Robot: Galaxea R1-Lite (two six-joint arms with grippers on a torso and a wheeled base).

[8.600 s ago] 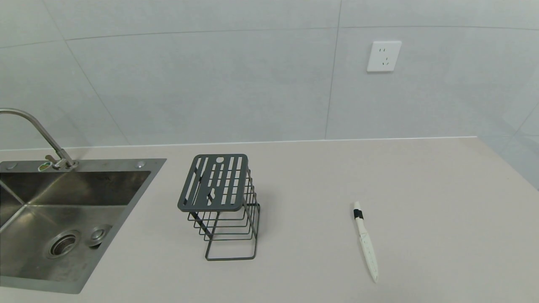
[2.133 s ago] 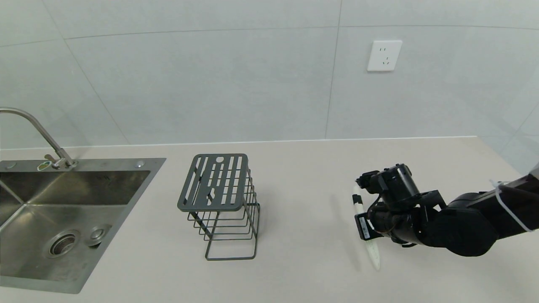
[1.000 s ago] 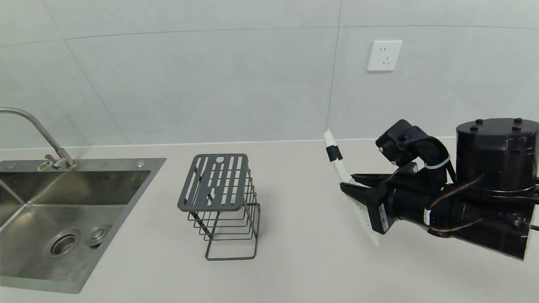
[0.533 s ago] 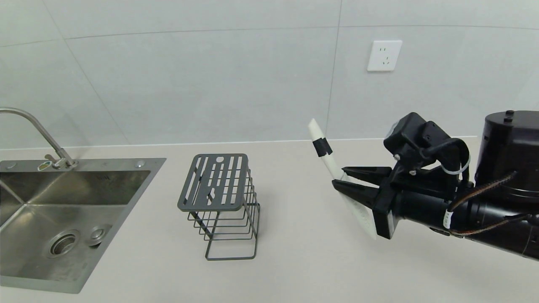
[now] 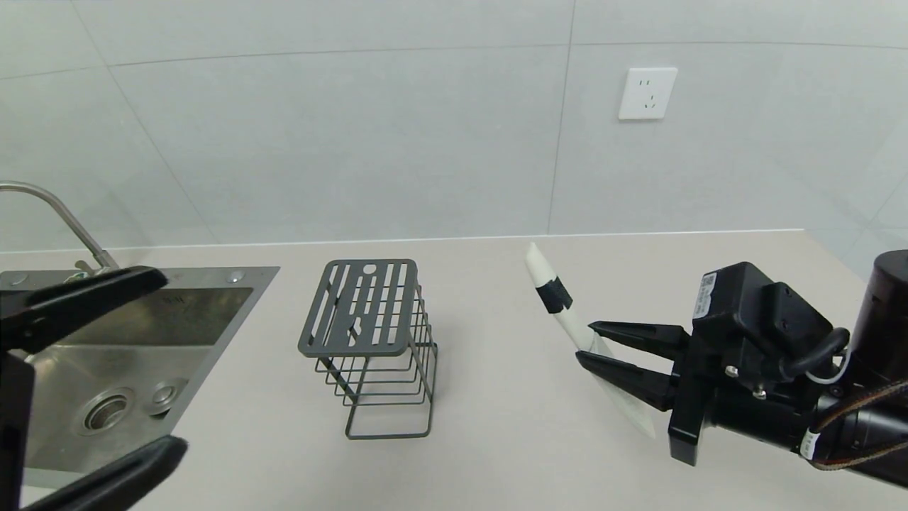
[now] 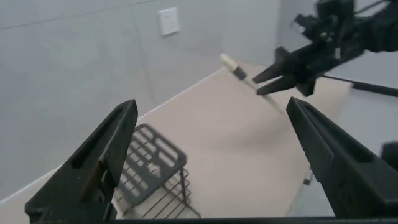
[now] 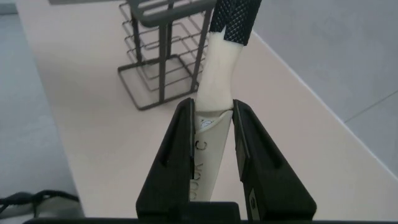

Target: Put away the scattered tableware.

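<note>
A white knife (image 5: 565, 319) with a black band on its handle hangs above the counter, right of centre, handle up and tilted left. My right gripper (image 5: 586, 341) is shut on it where handle meets blade. The right wrist view has the gripper (image 7: 212, 107) pinching the knife (image 7: 214, 81), with the rack (image 7: 165, 43) beyond it. A dark grey wire rack (image 5: 362, 306) with a slotted top stands mid-counter. My left gripper (image 5: 170, 358) is open above the sink side, holding nothing. From the left wrist, the gripper (image 6: 211, 106) frames the rack (image 6: 152, 162) and the knife (image 6: 239, 70).
A steel sink (image 5: 227, 341) with a faucet (image 5: 42, 199) is set into the counter on the left. A wall socket (image 5: 646, 94) sits on the tiled wall behind. Bare counter lies between the rack and the right arm.
The right gripper took the knife off the counter, lifted it, and has now dropped lower and drawn back right. The left gripper has come into the head view at the left.
</note>
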